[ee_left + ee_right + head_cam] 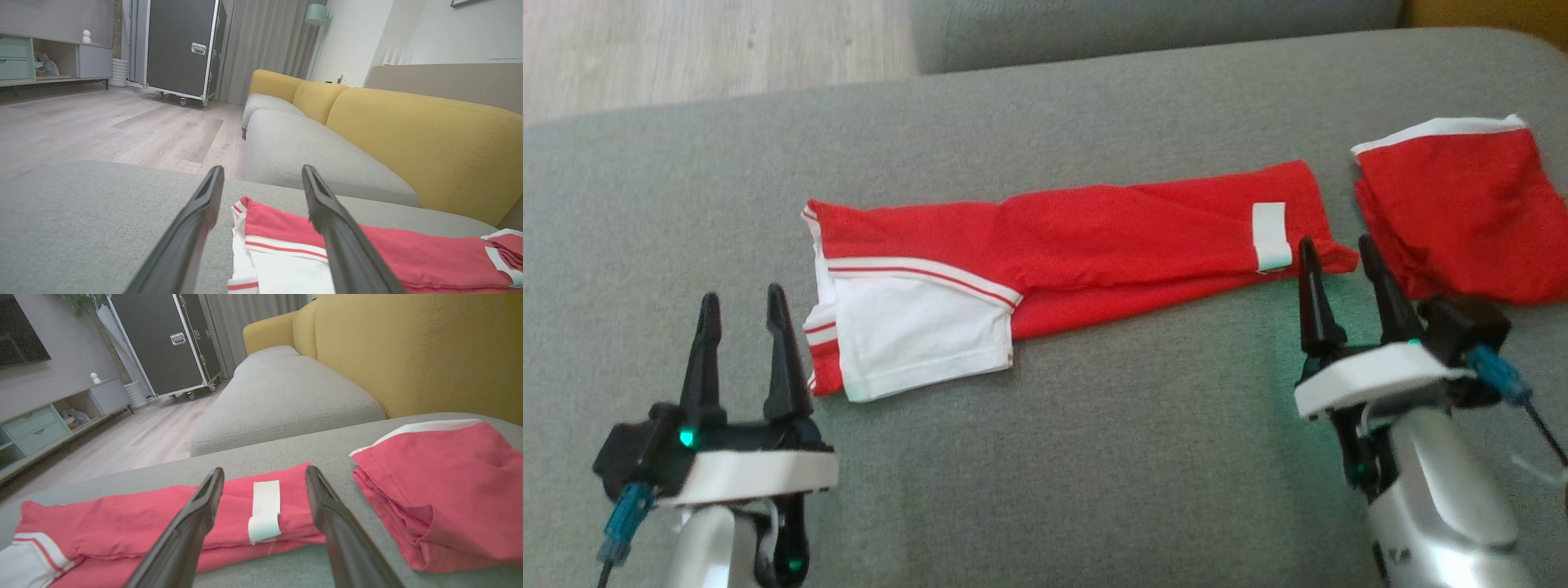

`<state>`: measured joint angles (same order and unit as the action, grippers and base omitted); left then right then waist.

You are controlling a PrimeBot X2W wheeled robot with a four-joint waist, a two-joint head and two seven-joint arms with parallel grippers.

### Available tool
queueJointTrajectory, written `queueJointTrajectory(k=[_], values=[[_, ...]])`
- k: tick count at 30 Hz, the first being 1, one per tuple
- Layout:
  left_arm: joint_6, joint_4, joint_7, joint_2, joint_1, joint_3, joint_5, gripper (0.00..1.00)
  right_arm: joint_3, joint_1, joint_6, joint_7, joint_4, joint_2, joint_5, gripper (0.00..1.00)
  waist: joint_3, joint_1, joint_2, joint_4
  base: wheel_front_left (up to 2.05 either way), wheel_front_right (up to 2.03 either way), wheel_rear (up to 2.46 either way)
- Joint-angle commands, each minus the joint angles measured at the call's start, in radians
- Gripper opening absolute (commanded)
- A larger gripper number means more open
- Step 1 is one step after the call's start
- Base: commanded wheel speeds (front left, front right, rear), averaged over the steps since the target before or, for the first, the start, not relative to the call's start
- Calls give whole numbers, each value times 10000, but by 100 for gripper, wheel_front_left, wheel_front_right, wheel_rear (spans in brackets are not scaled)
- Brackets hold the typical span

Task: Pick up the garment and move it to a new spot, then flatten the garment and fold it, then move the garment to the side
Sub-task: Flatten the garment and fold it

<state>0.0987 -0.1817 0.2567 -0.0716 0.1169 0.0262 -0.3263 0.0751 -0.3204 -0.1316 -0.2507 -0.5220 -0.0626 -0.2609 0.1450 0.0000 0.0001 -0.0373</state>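
Red-and-white garment (1078, 245) lying long axis left-right across my front; my left gripper (742, 296) hovering beside its white end, my right gripper (1335, 242) nearing white tab (1270, 235) end; both spread wide, empty.

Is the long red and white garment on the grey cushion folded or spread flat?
Partly folded: the long red and white garment lies as a narrow doubled strip, with layered edges showing along its near side.

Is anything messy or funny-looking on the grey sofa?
Nothing is spilled or torn. The long red garment lies in a narrow folded strip, and its white tag curls over at the near edge. The other red garment, to its right, is a rumpled pile with uneven edges.
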Motion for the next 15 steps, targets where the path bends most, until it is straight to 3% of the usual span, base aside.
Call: queueJointTrajectory(k=[1, 10, 15], values=[[74, 280, 50, -10, 585, -409, 143, 100, 46, -687, 9, -24, -5, 100, 356, 100, 215, 0, -1, 135, 0, 0, 0], [268, 38, 51, 158, 1031, -88, 561, 100, -2288, -2422, 9, 477, -2357, 120, 1219, 100, 882, 0, -1, 687, 0, 0, 0], [294, 12, 51, 190, 1143, 100, 565, 100, -2856, -2985, 9, 947, -3543, 121, 1512, 100, 1089, 0, -1, 883, 0, 0, 0]])
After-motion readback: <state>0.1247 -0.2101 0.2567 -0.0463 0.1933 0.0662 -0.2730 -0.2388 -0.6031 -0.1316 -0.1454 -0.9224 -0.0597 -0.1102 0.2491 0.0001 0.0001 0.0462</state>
